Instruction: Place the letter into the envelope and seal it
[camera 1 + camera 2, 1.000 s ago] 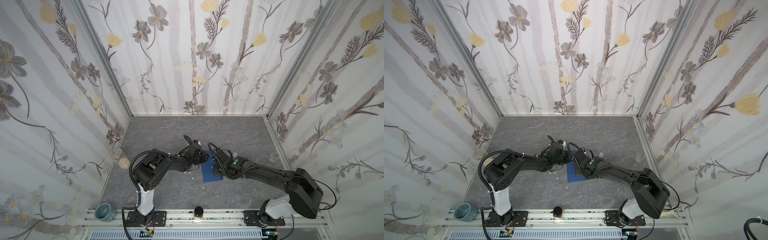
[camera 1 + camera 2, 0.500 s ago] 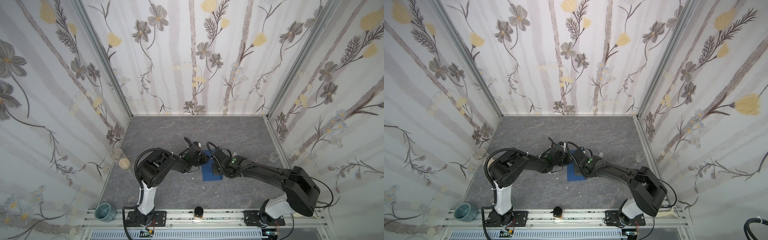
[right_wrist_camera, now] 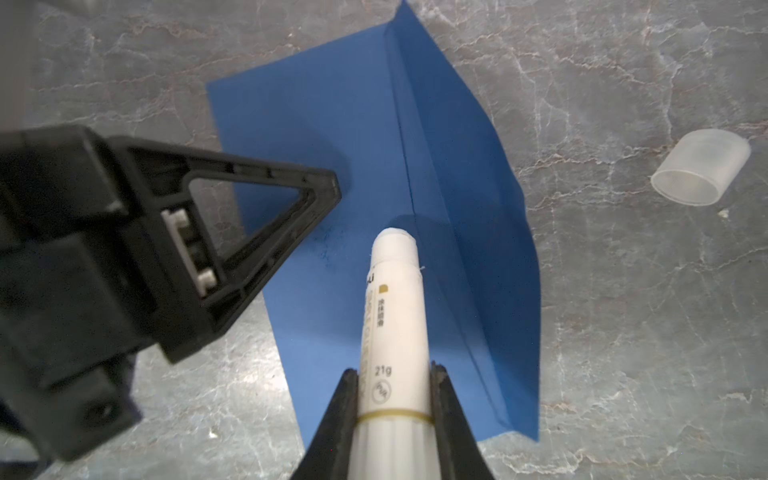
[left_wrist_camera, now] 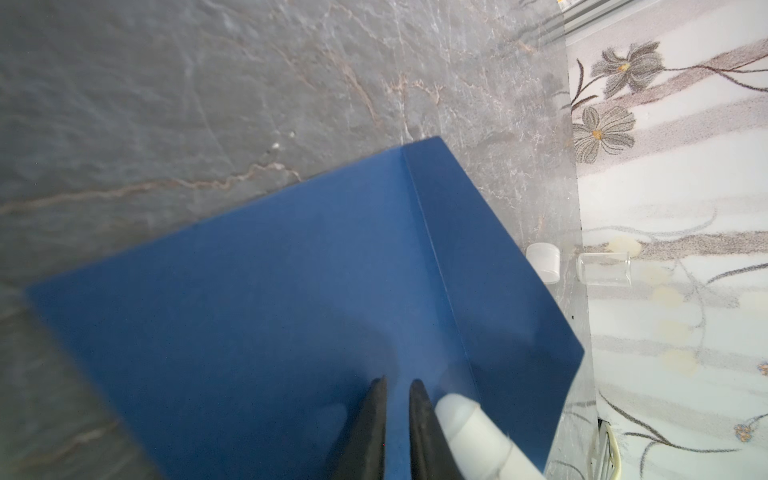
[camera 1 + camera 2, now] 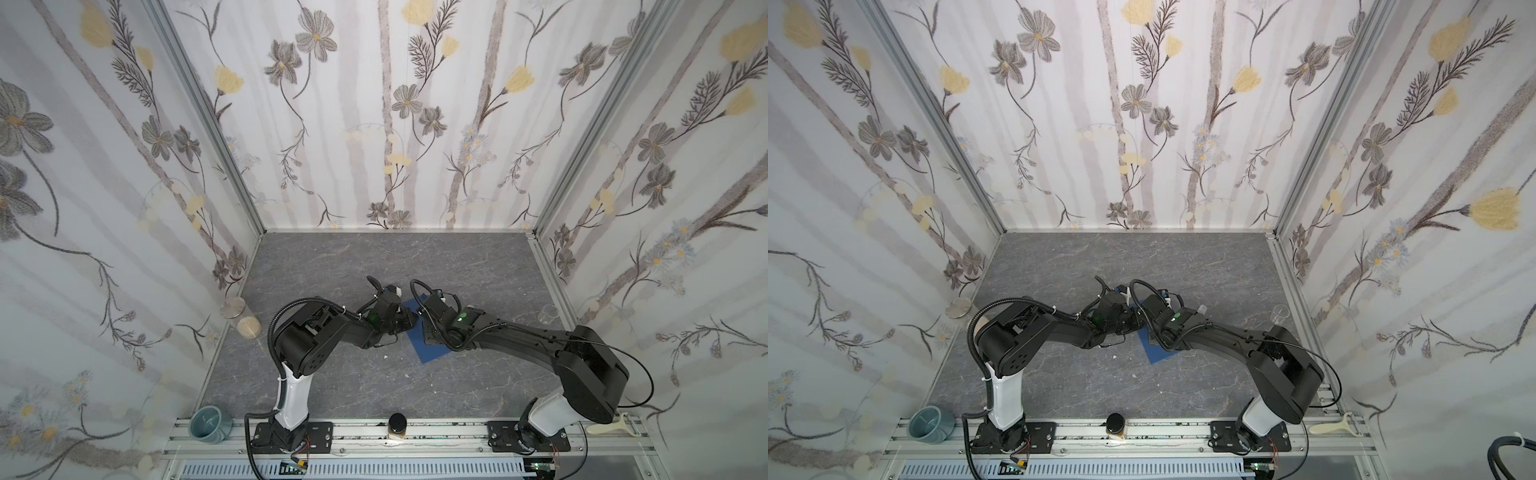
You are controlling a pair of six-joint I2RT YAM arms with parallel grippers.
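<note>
The dark blue envelope (image 5: 430, 351) (image 5: 1156, 353) lies flat on the grey table with its flap (image 3: 469, 249) folded open. My left gripper (image 4: 397, 382) (image 5: 409, 321) rests on the envelope's body (image 4: 249, 299), its fingers almost together with nothing between them. My right gripper (image 3: 392, 370) is shut on a white glue stick (image 3: 399, 307) (image 4: 461, 419). The stick's bare tip is at the flap's crease, right beside the left fingertips (image 3: 324, 191). The letter shows in no view.
The glue stick's clear cap (image 3: 702, 172) (image 4: 544, 257) lies on the table beyond the flap. A glass beaker (image 5: 548, 313) stands by the right wall, a corked jar (image 5: 232, 307) by the left wall. A teal cup (image 5: 210, 422), a dark jar (image 5: 398, 424) and a peeler (image 5: 611, 428) sit along the front rail.
The left arm's elbow has swung a little to the right while its gripper stays on the envelope. The right gripper with the glue stick has barely shifted.
</note>
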